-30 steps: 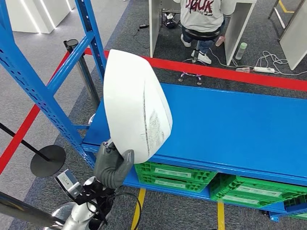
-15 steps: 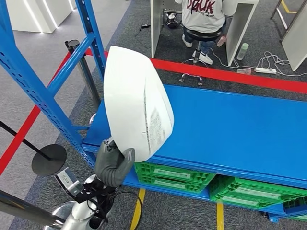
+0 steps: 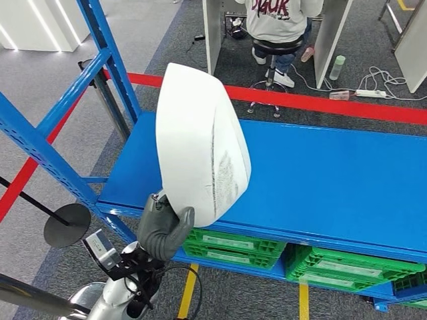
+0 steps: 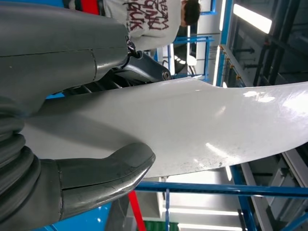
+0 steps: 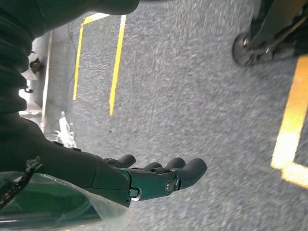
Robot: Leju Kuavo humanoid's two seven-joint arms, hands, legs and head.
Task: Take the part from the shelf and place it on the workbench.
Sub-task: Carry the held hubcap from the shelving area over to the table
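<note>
- My left hand point(image 3: 163, 230) holds the white part point(image 3: 201, 140) by its lower edge, raised upright above the front edge of the blue shelf point(image 3: 327, 180). The part is in the air, touching nothing else that I can see.
- In the left wrist view the thumb point(image 4: 105, 175) presses one face of the part point(image 4: 203, 130) and the darker fingers point(image 4: 145, 70) lie against the other face, so they are clamped on it.
- My right hand point(image 5: 145, 180) hangs over the grey floor point(image 5: 203, 77), fingers stretched out, a little apart, holding nothing.
- Risk, as I judge it: the grip sits at one edge of a broad, smooth shell. Most of the part stands above the hand, so a quick turn could lever it out of the pinch.
- The blue upright point(image 3: 108, 57) stands near the part's left side. Swinging that way could knock the part against it.
- A person point(image 3: 279, 17) sits at a desk beyond the red barrier belt point(image 3: 327, 103), well apart from me.
- Green crates point(image 3: 237, 243) sit under the shelf; a dropped part could land near them.
</note>
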